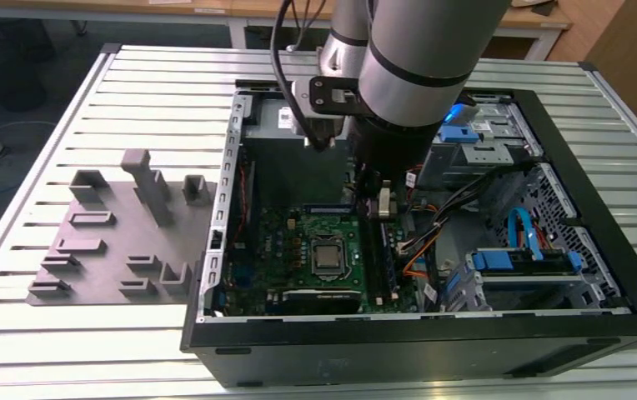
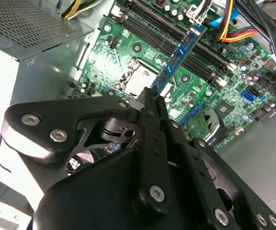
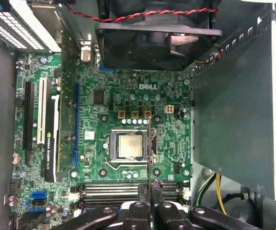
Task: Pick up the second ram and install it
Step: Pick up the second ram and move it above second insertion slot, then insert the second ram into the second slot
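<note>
Second ram (image 2: 178,57): gripped by one end in the closed hand (image 2: 152,94), long axis running sideways out from the fingertips, roughly parallel to the motherboard (image 3: 128,96). Appears held clear above the board. Black memory slots (image 3: 109,189) lie just below; stick crosses their run.

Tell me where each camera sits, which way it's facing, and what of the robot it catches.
Exterior view: off the arm, looking down into the open black computer case; the silver robot arm shows.
First wrist view: on the arm, looking past the black pincer at the green motherboard.
Second wrist view: on the arm, behind the pincer, shut on the long thin dark blue memory stick.
Both wrist views share pincer, stick and motherboard.
</note>
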You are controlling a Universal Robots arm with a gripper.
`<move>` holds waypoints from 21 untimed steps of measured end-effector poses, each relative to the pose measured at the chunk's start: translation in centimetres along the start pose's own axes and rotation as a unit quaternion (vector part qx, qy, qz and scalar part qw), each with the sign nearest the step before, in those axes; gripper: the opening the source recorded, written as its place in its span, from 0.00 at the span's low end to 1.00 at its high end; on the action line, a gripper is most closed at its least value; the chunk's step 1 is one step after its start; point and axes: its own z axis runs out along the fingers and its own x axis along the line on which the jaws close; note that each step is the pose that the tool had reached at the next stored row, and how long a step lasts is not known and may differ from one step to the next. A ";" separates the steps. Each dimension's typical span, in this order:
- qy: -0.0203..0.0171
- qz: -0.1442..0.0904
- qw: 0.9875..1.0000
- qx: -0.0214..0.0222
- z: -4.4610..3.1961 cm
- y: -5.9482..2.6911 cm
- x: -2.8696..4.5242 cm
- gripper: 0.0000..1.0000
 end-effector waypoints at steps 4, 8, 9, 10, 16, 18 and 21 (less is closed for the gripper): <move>0.000 0.000 1.000 0.000 0.03 0.00 0.00 0.11; 0.000 0.000 1.000 0.000 0.03 0.00 0.00 0.11; 0.000 0.000 1.000 0.000 0.03 0.00 0.00 0.11; 0.000 0.000 1.000 0.000 0.03 0.00 0.00 0.11; 0.000 0.000 1.000 0.000 0.00 0.00 0.41 0.11; 0.000 0.000 1.000 0.000 -0.02 0.01 0.77 0.11; 0.000 0.000 1.000 0.000 -0.04 0.02 1.21 0.11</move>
